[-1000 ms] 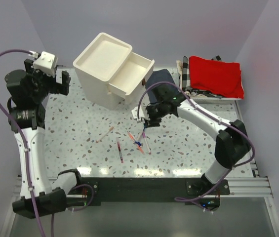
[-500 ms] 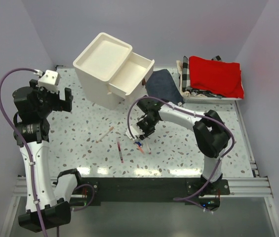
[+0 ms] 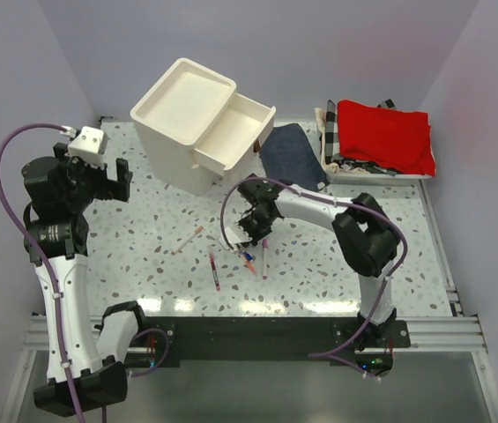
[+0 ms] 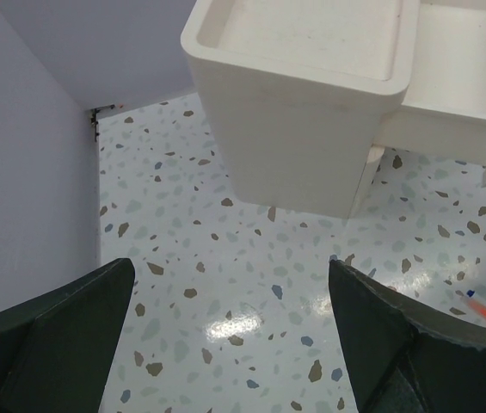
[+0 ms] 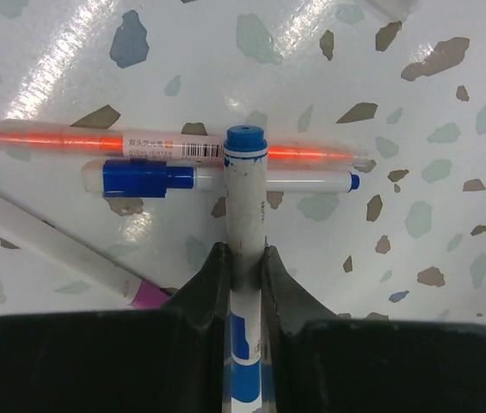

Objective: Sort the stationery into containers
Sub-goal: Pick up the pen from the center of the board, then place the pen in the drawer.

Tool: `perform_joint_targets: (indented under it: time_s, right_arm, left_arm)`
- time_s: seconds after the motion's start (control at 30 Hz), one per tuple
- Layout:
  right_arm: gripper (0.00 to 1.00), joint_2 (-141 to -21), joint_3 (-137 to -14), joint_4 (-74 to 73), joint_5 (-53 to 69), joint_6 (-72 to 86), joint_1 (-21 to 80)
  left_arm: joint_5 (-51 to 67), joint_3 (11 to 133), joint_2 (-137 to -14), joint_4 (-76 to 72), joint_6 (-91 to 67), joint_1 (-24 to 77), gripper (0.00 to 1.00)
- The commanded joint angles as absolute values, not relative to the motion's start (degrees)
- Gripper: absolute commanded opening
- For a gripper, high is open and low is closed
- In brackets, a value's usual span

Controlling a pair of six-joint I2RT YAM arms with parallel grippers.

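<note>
Your right gripper (image 5: 244, 258) has its fingers pinched close on the blue-capped stick (image 5: 245, 185), a scuffed white barrel with blue print. Its cap points straight out past the fingertips. Just beyond the tips, an orange pen (image 5: 70, 138) and a blue-capped pen (image 5: 139, 178) lie crosswise under that cap. A pink-ended pen (image 5: 45, 237) slants off to the left of the fingers. A second ago these jaws stood half open, back from the cluster. Your left gripper (image 4: 230, 318) gapes wide and holds nothing.

Pens (image 3: 214, 271) lie before the drawer unit (image 3: 171, 157), basket (image 3: 329, 134) rightward.
</note>
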State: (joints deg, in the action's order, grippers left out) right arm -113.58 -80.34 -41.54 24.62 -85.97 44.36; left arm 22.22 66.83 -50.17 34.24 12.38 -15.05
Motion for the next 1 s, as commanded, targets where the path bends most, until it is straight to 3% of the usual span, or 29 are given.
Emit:
perform_joint_targets:
  time_s: [0.0, 0.23, 0.43, 0.53, 0.77, 0.97]
  right_arm:
    - [0.0, -100.2, -82.3, -46.7, 24.1, -83.9, 44.8]
    - [0.0, -87.9, -98.5, -50.5, 22.2, -75.9, 45.3]
    - [0.0, -85.9, -94.9, -31.7, 17.0, -71.8, 45.3]
    - [0.0, -88.1, -90.3, -22.4, 17.1, -75.8, 45.1]
    - [0.0, -99.1, -92.7, -9.0, 13.9, -78.0, 45.0]
    - [0.0, -105.9, -99.8, -9.8, 9.9, -82.4, 43.6]
  left_arm:
    - [24.3, 67.6, -50.9, 31.6, 12.4, -15.6, 1.0]
    - [27.6, 67.2, -52.9, 23.8, 12.1, -15.6, 1.0]
    - [30.6, 65.6, -55.6, 22.0, 8.7, -15.5, 1.0]
    - [29.8, 68.2, -58.0, 24.0, 9.4, -15.5, 1.0]
    - [28.0, 71.3, -58.6, 27.9, 11.3, -14.9, 1.0]
    - [27.8, 65.6, -57.6, 25.1, 10.5, -13.1, 1.0]
